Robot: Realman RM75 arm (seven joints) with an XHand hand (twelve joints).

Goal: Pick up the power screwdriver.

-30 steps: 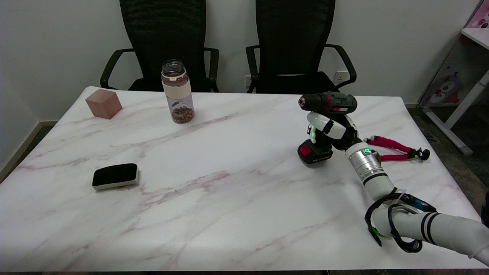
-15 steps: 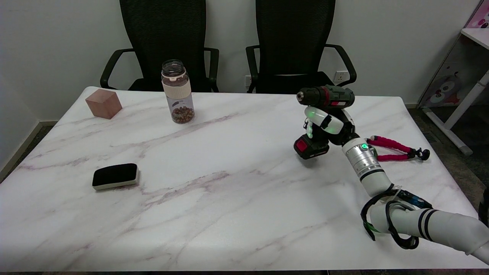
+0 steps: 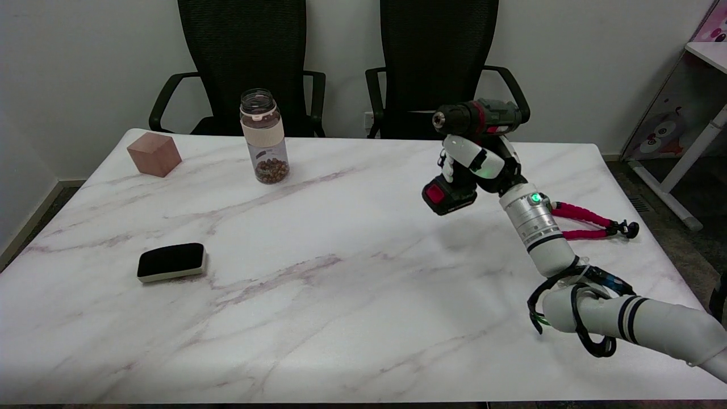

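The power screwdriver (image 3: pixel 476 116), dark green and black with a red band and a black battery base with a red button (image 3: pixel 447 196), hangs in the air above the right half of the marble table (image 3: pixel 318 295). My right hand (image 3: pixel 480 163) grips its handle, fingers wrapped around it, chuck pointing left. The handle itself is hidden behind the fingers. A faint shadow lies on the table below the tool.
A red-legged mini tripod (image 3: pixel 588 220) lies on the table just right of my wrist. A jar with brown pieces (image 3: pixel 264 136) and a wooden cube (image 3: pixel 154 153) stand at the back left. A black eraser (image 3: pixel 171 261) lies front left. Two black chairs (image 3: pixel 437 62) stand behind the table.
My right hand has lifted the screwdriver off the table, up and slightly left; its battery base no longer touches the surface.
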